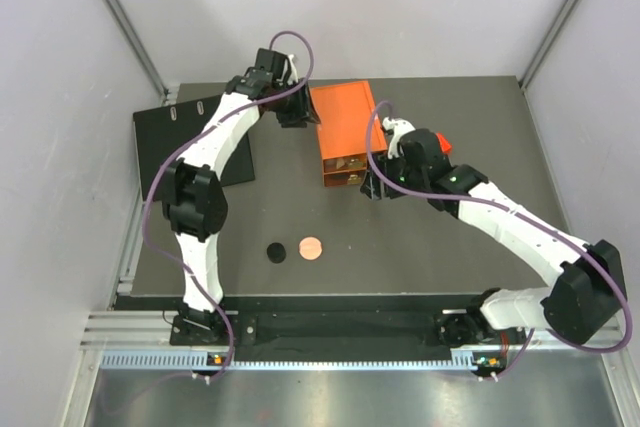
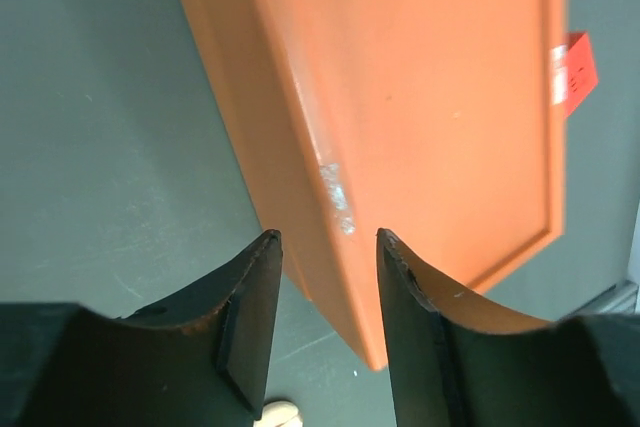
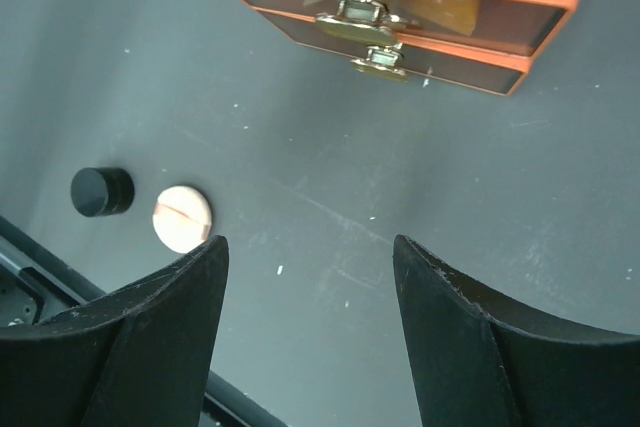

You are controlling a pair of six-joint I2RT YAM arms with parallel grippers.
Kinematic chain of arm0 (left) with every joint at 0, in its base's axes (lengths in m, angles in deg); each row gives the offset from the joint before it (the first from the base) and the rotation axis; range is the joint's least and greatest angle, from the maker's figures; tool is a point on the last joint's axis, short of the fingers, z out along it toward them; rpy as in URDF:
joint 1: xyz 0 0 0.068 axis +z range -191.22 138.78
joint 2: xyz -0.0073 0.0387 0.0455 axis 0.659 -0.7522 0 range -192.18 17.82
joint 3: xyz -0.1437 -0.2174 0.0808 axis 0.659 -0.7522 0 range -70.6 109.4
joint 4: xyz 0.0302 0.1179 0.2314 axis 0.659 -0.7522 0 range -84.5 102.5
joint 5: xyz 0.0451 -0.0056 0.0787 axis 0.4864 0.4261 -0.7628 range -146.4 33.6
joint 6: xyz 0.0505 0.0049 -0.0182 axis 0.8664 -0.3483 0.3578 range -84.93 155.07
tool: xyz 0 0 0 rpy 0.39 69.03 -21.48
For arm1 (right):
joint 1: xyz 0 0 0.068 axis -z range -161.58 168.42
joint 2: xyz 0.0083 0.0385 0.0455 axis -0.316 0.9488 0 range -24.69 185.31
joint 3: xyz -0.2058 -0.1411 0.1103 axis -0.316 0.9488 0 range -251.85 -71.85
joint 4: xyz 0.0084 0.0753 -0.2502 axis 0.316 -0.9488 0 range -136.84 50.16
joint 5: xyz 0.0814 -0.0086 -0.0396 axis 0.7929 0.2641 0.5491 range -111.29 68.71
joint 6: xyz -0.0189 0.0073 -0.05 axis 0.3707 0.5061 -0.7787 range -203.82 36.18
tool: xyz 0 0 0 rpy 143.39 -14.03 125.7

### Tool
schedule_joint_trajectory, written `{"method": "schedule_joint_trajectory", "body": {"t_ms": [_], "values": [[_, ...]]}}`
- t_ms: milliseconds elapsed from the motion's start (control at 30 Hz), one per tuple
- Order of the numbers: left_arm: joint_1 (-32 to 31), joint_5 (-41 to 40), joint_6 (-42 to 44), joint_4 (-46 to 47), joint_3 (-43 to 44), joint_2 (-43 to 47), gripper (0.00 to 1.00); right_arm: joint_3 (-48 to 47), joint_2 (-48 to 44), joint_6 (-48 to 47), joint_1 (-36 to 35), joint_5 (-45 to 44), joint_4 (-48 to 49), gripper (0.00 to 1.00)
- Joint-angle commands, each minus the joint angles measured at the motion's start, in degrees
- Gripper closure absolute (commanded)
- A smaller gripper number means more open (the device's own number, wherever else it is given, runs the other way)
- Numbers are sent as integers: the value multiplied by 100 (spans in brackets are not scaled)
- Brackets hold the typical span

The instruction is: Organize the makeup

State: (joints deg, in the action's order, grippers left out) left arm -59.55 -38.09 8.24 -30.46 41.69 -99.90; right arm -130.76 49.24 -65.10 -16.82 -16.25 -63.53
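Two pieces of the makeup lie on the dark table near the front: a black round disc and a pinkish-copper round disc side by side. My left gripper is at the left edge of the large orange box. Its jaws are apart and straddle that edge, one finger beside the box and the other over its top. My right gripper hangs open and empty in front of the box's two drawer fronts, whose gold latches face it.
A small red cube sits at the box's right side. A black flat mat lies at the back left. A small pale beige thing shows under the left fingers; what it is I cannot tell.
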Motion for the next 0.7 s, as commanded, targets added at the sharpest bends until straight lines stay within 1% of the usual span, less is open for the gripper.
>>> {"method": "schedule_joint_trajectory", "body": {"t_ms": [0,100,133,200,233,267,400,533,567,667], "values": [[13,-345,239,-160,600,609,53,11,-300,202,-158,-152,399,33],[-144,-617,458,-397,820,556,62,73,-248,325,-193,-187,478,34],[-206,-635,494,-432,864,539,71,99,-222,369,-202,-213,522,34],[-276,-513,538,-494,996,390,82,143,-134,422,-211,-223,653,34],[-303,-469,565,-520,1075,233,92,161,-81,404,-246,-223,698,34],[-338,-460,617,-694,1293,135,100,170,24,422,-255,-223,750,34],[-513,-529,793,-1030,1717,-287,100,196,358,387,-308,-223,1101,34],[-584,-714,863,-1100,1717,-507,100,126,753,281,-395,-258,1322,35],[-610,-897,959,-1161,1761,-533,100,109,885,281,-413,-275,1348,34],[-698,-1118,1083,-1215,1630,-613,100,21,1114,325,-439,-301,1471,35]]}}
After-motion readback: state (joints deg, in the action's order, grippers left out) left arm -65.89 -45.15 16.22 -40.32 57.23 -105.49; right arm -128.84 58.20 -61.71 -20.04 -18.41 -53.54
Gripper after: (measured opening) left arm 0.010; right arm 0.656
